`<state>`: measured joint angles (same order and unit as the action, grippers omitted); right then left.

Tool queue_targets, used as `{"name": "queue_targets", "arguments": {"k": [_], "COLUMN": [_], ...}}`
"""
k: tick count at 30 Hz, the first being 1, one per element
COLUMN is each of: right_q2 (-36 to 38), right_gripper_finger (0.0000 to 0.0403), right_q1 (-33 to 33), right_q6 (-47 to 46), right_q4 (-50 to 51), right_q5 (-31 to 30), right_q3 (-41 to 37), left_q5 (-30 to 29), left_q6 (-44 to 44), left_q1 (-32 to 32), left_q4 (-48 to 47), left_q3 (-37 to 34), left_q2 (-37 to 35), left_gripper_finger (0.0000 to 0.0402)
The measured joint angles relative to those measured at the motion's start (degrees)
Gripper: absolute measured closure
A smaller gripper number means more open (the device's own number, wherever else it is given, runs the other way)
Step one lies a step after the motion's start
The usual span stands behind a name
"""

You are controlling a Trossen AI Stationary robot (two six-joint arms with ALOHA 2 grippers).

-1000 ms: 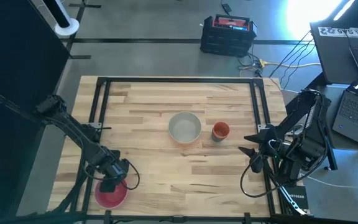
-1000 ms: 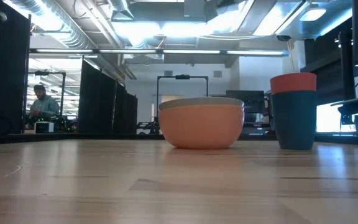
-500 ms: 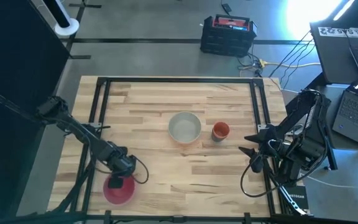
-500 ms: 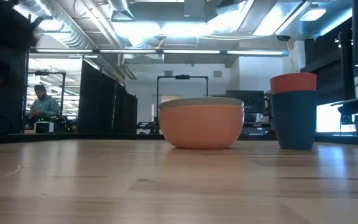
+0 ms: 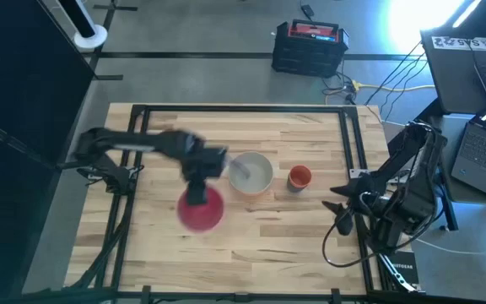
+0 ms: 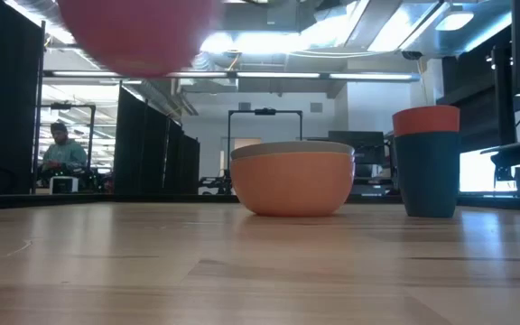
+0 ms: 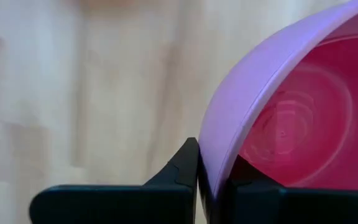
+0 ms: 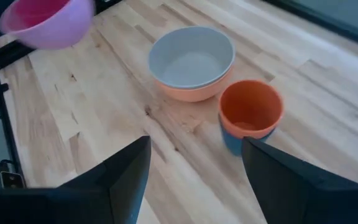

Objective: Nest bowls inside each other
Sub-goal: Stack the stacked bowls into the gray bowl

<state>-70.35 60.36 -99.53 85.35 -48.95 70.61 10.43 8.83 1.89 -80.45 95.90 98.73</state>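
A pink bowl point(image 5: 202, 210) with a red-pink inside hangs above the table, left of the middle, with my left gripper point(image 5: 197, 191) shut on it. In the low view the bowl point(image 6: 139, 36) shows high over the wood. At the middle a grey-white bowl point(image 5: 251, 171) sits nested in a peach bowl point(image 6: 292, 181), which stands on its base. Right of them a small orange cup point(image 5: 299, 176) sits in a dark blue one point(image 6: 427, 173). My right gripper point(image 8: 196, 147) waits open at the table's right edge. My left gripper pinches the pink bowl's rim point(image 7: 207, 167), one finger point(image 7: 180, 175) on the outer wall and one inside. The fingers come from above, pointing steeply down. The bowl is lifted clear of the table, mouth roughly up, hanging beside and below the fingers.
A black metal frame point(image 5: 133, 135) runs along the table's left, far and right sides. Bare wood lies between the held bowl and the nested pair, and across the near half. A black case point(image 5: 309, 46) stands on the floor beyond the far edge.
My left gripper has shut on the pink bowl's rim at the near left corner. It has then risen and swung toward the table's middle and the grey-white bowl. The bowl has come up off the table and travels with it. The other bowls and the cups have stayed put.
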Motion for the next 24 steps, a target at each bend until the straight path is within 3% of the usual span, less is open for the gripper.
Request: {"name": "queue_targets", "arguments": {"k": [13, 24], "right_q2": [0.0, 0.0], "right_gripper_finger": [0.0166, 0.0166], "right_q1": [0.0, 0.0], "right_q6": [-2.4, -3.8], "right_q4": [-16.5, -16.6], "right_q5": [0.0, 2.0], "right_q3": [-10.3, -10.3], "left_q5": [-2.5, -2.3], "left_q6": [-13.0, -17.3], "left_q1": [16.5, 15.6], "left_q4": [2.0, 1.0], "left_q3": [36.9, 36.8], "left_q2": [30.0, 38.2], "left_gripper_finger": [0.0402, 0.0401]}}
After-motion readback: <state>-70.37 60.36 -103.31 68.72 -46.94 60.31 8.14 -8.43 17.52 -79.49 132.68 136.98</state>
